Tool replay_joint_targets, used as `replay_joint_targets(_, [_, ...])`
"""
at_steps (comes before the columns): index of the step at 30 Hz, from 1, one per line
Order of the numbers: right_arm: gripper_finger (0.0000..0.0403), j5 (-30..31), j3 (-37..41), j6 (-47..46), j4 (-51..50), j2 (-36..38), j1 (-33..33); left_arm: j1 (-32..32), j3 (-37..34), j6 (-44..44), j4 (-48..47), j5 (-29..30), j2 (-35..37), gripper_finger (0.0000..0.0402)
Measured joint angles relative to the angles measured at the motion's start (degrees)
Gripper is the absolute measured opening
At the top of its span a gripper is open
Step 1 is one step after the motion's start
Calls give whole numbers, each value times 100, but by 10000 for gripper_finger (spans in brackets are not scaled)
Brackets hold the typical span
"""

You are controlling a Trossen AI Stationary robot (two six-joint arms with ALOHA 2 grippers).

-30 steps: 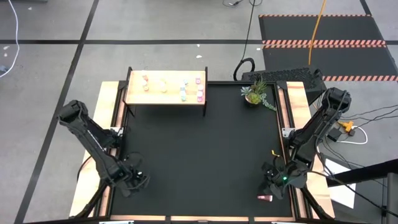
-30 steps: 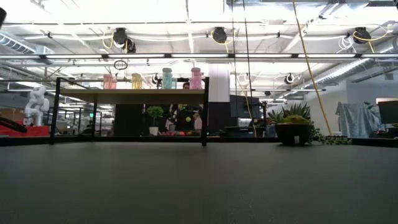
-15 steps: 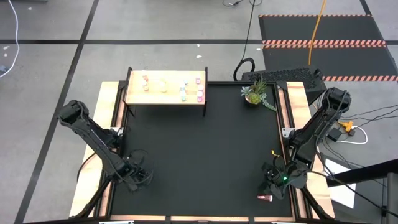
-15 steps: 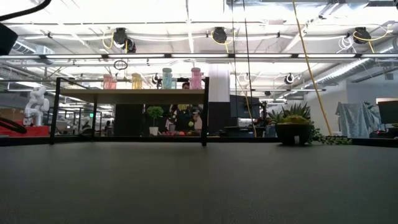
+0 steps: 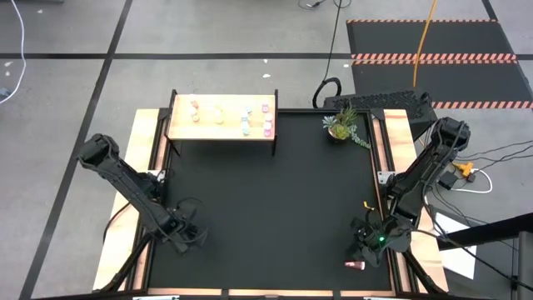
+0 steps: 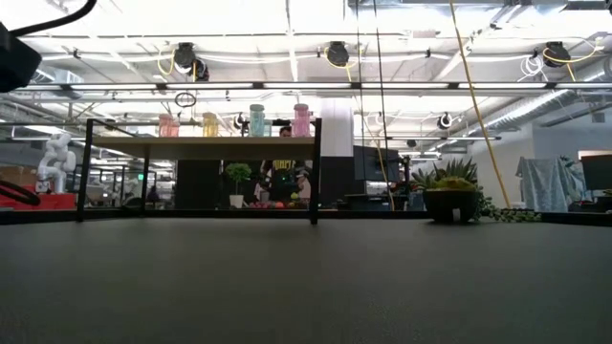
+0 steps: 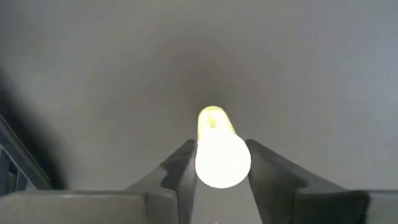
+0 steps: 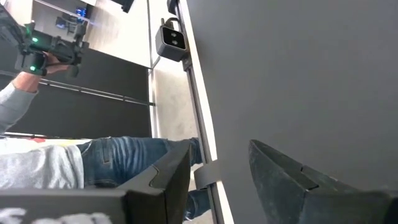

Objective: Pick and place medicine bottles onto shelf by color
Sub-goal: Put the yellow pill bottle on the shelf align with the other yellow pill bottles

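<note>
A yellow medicine bottle (image 7: 213, 121) with a white cap stands upright on the black table near its left edge. My left gripper (image 7: 221, 150) (image 5: 186, 236) points down over it and is shut on it. My right gripper (image 5: 364, 247) (image 8: 214, 167) waits open near the right front corner, touching nothing. A pink bottle (image 5: 356, 266) lies on the table just in front of it. The pale wooden shelf (image 5: 223, 132) stands at the far left with several bottles (image 5: 246, 125) on top, which the low view shows upright (image 6: 256, 119). My left gripper pinches the yellow bottle's white cap (image 7: 222, 167) between its two fingers, one on each side. The fingers (image 7: 181, 168) come from above, pointing down. The bottle stands upright under them, and I cannot tell whether its base is on the table.
A potted plant (image 5: 341, 125) stands at the far right. A small yellow part of my right arm shows near the right edge. Wooden rails run along both sides. The right wrist view shows a person in jeans (image 8: 112, 163) beyond the table's edge.
My left gripper has gone a little toward the table's right edge, and its arm has come into the low view's top left corner.
</note>
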State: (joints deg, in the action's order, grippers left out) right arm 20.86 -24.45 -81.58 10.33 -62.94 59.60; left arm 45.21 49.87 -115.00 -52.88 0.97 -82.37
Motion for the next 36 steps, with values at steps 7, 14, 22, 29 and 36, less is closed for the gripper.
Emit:
replay_joint_targets(7, [154, -6, 0, -7, -76, 0, -2, -268, 0, 442, 31, -182, 0, 125])
replay_joint_targets(14, [154, -11, 0, -18, -217, 0, -2, -637, 0, 985, 31, -640, 0, 121])
replay_joint_targets(22, [154, -17, 0, -16, -210, 0, -99, -1168, 132, 1806, 2, -893, 0, 126])
replay_joint_targets(29, [154, -91, 1, 122, -203, 0, -400, -1786, 591, 2781, -249, -908, 0, 121])
replay_joint_targets(36, [154, -488, 0, 397, -201, 2, -880, -2735, 1540, 4434, -1393, -1248, 0, 125])
